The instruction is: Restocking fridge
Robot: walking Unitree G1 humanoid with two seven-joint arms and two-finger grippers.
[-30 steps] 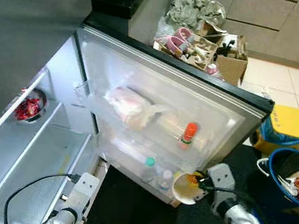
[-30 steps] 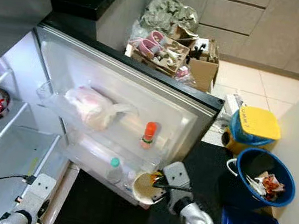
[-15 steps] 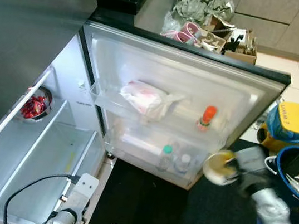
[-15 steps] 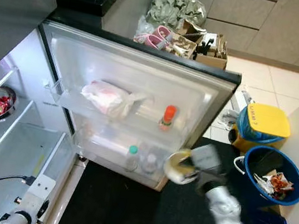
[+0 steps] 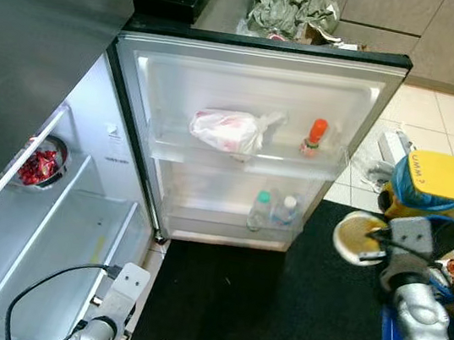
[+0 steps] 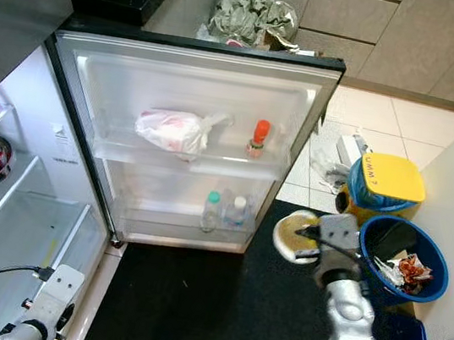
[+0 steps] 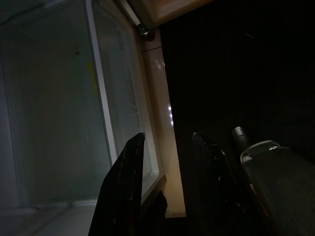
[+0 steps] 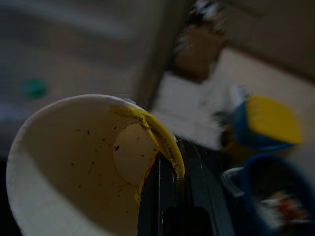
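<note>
- White paper cup (image 5: 359, 238), its rim pinched by the right gripper (image 5: 380, 242), hangs beside the open fridge door (image 5: 256, 89).
- Left gripper (image 7: 165, 147) idles, fingers slightly spread.

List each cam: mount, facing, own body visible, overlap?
Left eye: head, down at the open fridge door; right end effector pinches a paper cup.
Right eye: same scene; blue bin beside the cup.
Left wrist: along the idle left end effector, fridge drawer beyond.
Right wrist: into the cup.
Shared: cup, bin.
</note>
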